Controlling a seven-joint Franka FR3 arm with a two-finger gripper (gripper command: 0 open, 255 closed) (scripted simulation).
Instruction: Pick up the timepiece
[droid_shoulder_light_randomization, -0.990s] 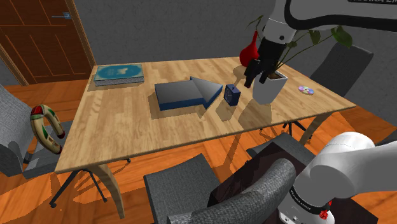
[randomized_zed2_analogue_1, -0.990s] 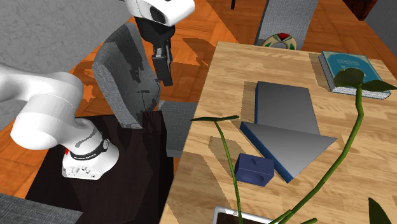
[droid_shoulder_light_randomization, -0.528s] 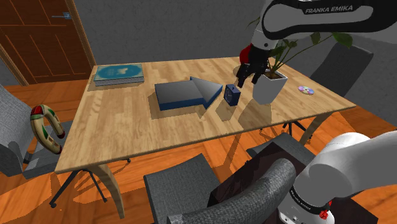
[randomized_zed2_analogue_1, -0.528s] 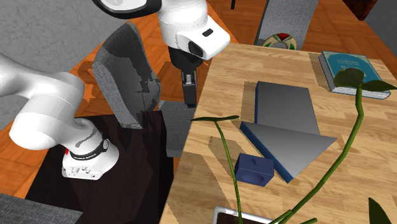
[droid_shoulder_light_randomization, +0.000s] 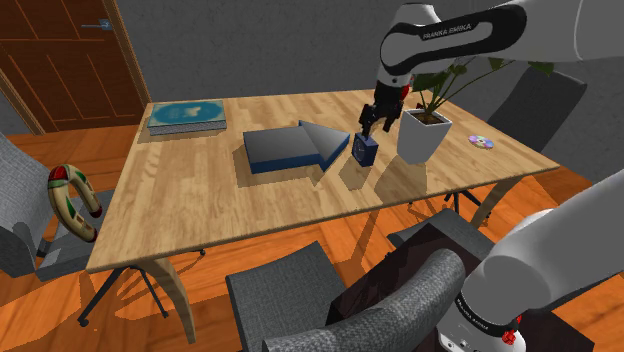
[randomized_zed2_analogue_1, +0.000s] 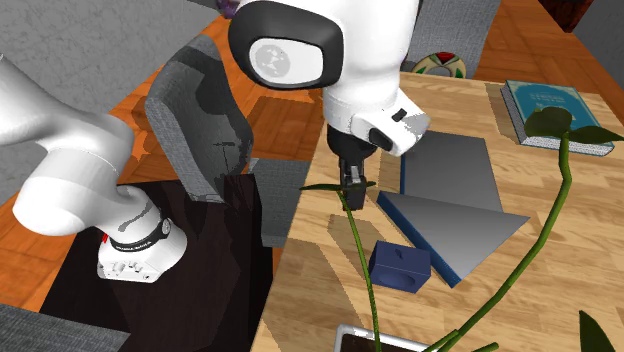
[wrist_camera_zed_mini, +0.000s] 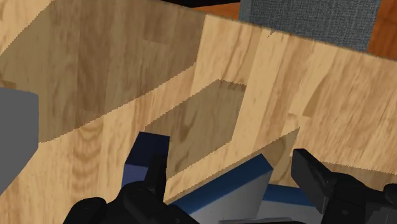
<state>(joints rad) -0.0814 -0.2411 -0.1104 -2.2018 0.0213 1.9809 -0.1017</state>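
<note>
The timepiece (droid_shoulder_light_randomization: 365, 150) is a small dark blue box standing on the wooden table (droid_shoulder_light_randomization: 200, 200), between a grey blue-edged slab and a white plant pot. My black gripper (droid_shoulder_light_randomization: 372, 125) hangs open just above it and slightly toward my base, touching nothing. The second exterior view shows the gripper (randomized_zed2_analogue_1: 353, 185) over the table's edge, a short way from the timepiece (randomized_zed2_analogue_1: 400, 267). Seen from the wrist, the timepiece (wrist_camera_zed_mini: 147, 149) lies partly behind one finger, off to that side of the open gripper (wrist_camera_zed_mini: 232, 167).
A white pot with a leafy plant (droid_shoulder_light_randomization: 422, 137) stands right beside the timepiece, with a red vase (droid_shoulder_light_randomization: 388, 84) behind. Two grey slabs (droid_shoulder_light_randomization: 295, 147) lie on its other side. A book (droid_shoulder_light_randomization: 187, 117) and a disc (droid_shoulder_light_randomization: 481, 141) lie further off. Chairs surround the table.
The arm has swung in from beside the table and past the plant pot. The gripper has come down to just above the timepiece, still open.
</note>
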